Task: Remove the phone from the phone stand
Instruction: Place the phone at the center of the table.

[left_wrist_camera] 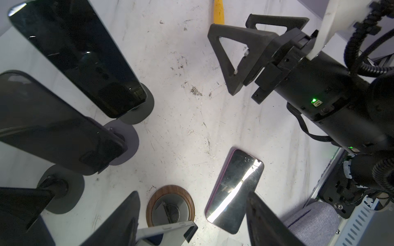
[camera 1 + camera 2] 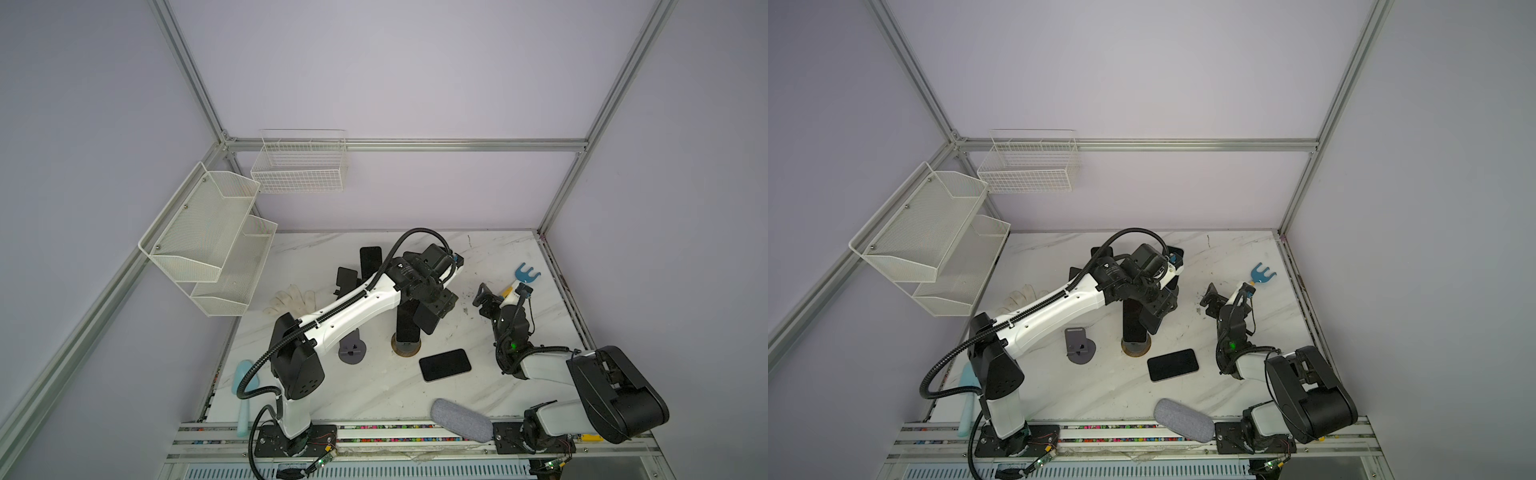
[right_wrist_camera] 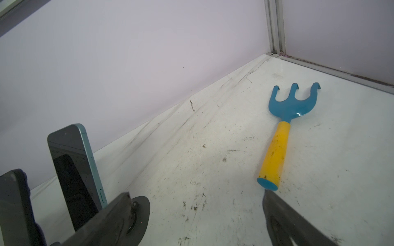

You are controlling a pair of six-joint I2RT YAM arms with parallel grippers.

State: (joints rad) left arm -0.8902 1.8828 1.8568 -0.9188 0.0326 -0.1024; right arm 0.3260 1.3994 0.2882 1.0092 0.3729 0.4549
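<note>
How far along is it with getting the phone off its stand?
Seemingly done: a loose phone lies flat on the table, and a grey stand is empty. In hand: the left gripper is shut on another phone, beside the one still in the wood-based stand; whether it has left its own stand is unclear. Left: carry it clear and set it down. The right gripper is open, empty.

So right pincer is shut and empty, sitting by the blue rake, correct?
Not shut. The right pincer is open and empty, sitting by the blue rake; the right wrist view shows its fingers wide apart.
</note>
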